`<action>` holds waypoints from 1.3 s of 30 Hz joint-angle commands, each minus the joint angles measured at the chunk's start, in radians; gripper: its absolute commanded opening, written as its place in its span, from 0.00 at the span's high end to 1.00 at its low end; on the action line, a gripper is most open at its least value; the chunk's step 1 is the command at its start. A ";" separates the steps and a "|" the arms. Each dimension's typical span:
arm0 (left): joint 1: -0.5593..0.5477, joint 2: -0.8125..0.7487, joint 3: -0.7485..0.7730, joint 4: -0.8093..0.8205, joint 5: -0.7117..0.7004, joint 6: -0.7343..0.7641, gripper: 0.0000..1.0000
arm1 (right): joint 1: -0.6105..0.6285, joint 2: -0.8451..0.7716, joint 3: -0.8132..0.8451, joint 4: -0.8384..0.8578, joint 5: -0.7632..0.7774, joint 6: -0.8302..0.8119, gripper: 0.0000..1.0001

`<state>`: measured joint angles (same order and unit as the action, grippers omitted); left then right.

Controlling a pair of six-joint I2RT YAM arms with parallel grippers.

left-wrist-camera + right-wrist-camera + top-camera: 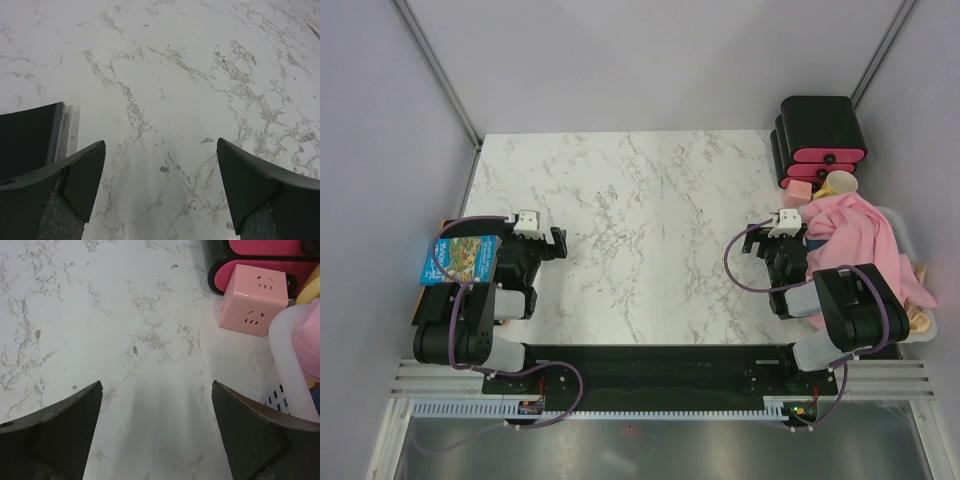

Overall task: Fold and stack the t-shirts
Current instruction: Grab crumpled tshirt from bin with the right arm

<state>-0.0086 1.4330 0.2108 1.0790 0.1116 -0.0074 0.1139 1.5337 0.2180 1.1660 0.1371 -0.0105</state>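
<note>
A light pink t-shirt (855, 235) lies crumpled over a white basket (908, 240) at the table's right edge, just beside my right arm. Its pink cloth (311, 347) shows at the right border of the right wrist view, above the basket's rim (287, 360). My right gripper (748, 240) (157, 385) stands open over bare marble, left of the basket, with nothing between its fingers. At the left side my left gripper (558, 243) (161, 142) is open too, low over bare marble and holding nothing.
Black boxes with pink fronts (820, 140) stand stacked at the back right, with a pink cube socket (800, 190) (255, 300) and a yellow cup (840, 183) in front. A colourful flat box (460, 258) lies at the left edge; a dark slab (30, 135) lies beside my left finger.
</note>
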 commanded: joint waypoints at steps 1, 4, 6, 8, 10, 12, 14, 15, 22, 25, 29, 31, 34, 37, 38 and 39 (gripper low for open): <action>-0.002 0.003 0.019 0.039 0.007 0.006 0.01 | -0.011 -0.003 0.021 0.027 0.027 0.009 0.02; -0.002 -0.011 0.021 0.026 0.049 0.035 0.00 | -0.011 -0.021 0.026 0.024 0.010 0.010 0.02; -0.002 -0.070 0.045 -0.029 0.129 0.064 0.00 | -0.013 -0.056 0.056 -0.104 -0.016 0.009 0.02; -0.002 -0.126 0.073 -0.164 0.149 0.072 0.00 | -0.014 -0.131 0.142 -0.322 -0.051 -0.005 0.02; -0.002 -0.221 0.130 -0.341 0.177 0.084 0.00 | -0.013 -0.205 0.269 -0.484 -0.134 -0.074 0.02; -0.004 -0.305 0.203 -0.471 0.303 0.231 0.00 | -0.011 -0.239 0.443 -0.754 -0.201 -0.121 0.02; -0.004 -0.357 0.280 -0.627 0.327 0.306 0.00 | -0.010 -0.238 0.573 -1.022 -0.235 -0.179 0.02; -0.004 -0.380 0.320 -0.702 0.327 0.340 0.00 | -0.010 -0.225 0.693 -1.093 -0.190 -0.219 0.02; -0.008 -0.440 0.666 -1.401 0.290 0.579 0.00 | -0.003 -0.043 1.280 -1.928 0.135 -0.324 0.02; -0.008 -0.457 0.743 -1.582 0.290 0.656 0.00 | -0.008 0.014 1.382 -2.100 0.220 -0.385 0.02; -0.008 -0.489 0.782 -1.709 0.373 0.757 0.00 | -0.016 -0.058 1.374 -2.163 0.211 -0.424 0.02; -0.010 -0.508 0.788 -1.786 0.425 0.829 0.00 | -0.019 -0.098 1.344 -2.169 0.209 -0.453 0.02; -0.011 -0.520 0.811 -1.847 0.503 0.882 0.00 | -0.077 -0.158 1.305 -2.165 0.223 -0.445 0.02; -0.014 -0.488 0.851 -1.896 0.546 0.912 0.00 | -0.216 -0.194 1.269 -2.175 0.136 -0.444 0.02; -0.016 -0.476 0.875 -1.906 0.557 0.912 0.00 | -0.296 -0.201 1.259 -2.177 0.110 -0.437 0.02; -0.021 -0.448 0.887 -1.926 0.566 0.920 0.00 | -0.334 -0.201 1.233 -2.180 0.058 -0.433 0.02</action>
<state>-0.0200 0.9413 1.0103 -0.7361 0.5781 0.8097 -0.0612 1.3777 1.4979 -0.9688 0.2794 -0.4423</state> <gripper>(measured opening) 0.993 0.982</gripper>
